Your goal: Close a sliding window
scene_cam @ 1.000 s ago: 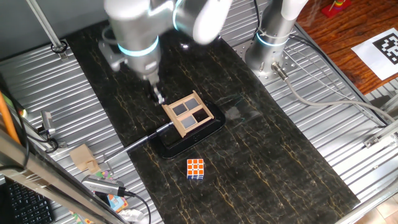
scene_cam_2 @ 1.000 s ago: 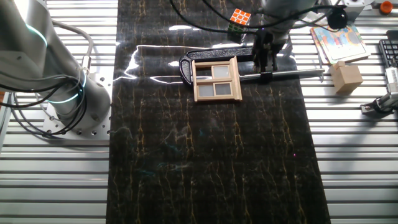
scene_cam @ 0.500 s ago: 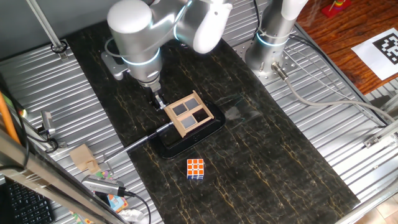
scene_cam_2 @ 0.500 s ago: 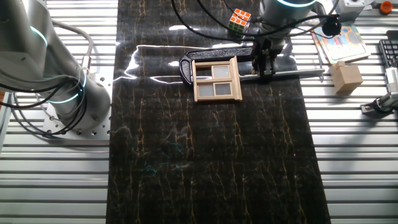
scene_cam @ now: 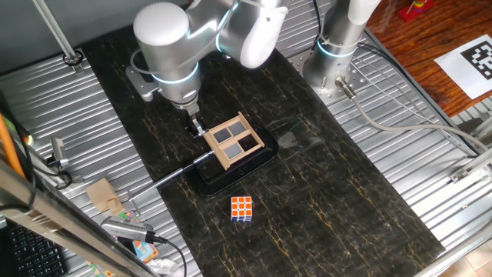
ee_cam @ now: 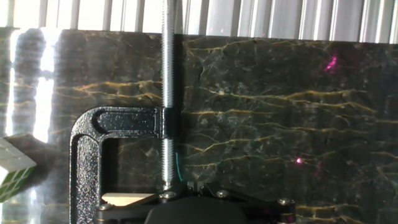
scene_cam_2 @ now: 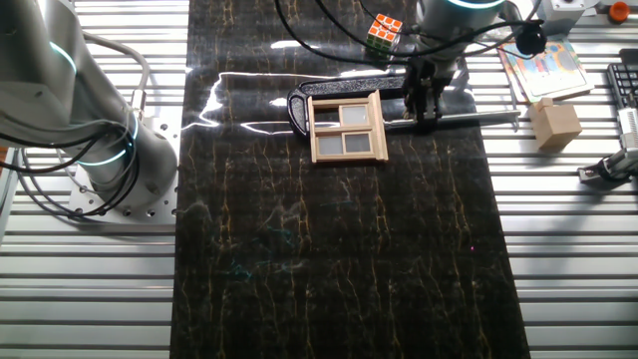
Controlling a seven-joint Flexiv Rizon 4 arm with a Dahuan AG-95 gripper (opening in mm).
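The sliding window (scene_cam: 234, 141) is a small light-wood frame with four dark panes on a black base (scene_cam: 201, 183); it also shows in the other fixed view (scene_cam_2: 347, 128). My gripper (scene_cam: 197, 125) hangs fingers-down just beside the window's left end, close to the frame, and its jaws look shut with nothing between them. In the other fixed view my gripper (scene_cam_2: 424, 112) stands right of the frame, over the clamp's rod. In the hand view my gripper (ee_cam: 194, 185) shows only its tips at the bottom edge, beside a sliver of light wood (ee_cam: 127, 199).
A black C-clamp (ee_cam: 87, 155) with a long threaded rod (ee_cam: 168, 93) lies by the window; the rod (scene_cam: 181, 171) sticks out toward the mat's edge. A puzzle cube (scene_cam: 242, 208) sits in front of the base. A wooden block (scene_cam_2: 555, 125) and cables lie off the mat.
The arm has shifted and my gripper has come slightly down and closer to the window's end. The window has not moved.
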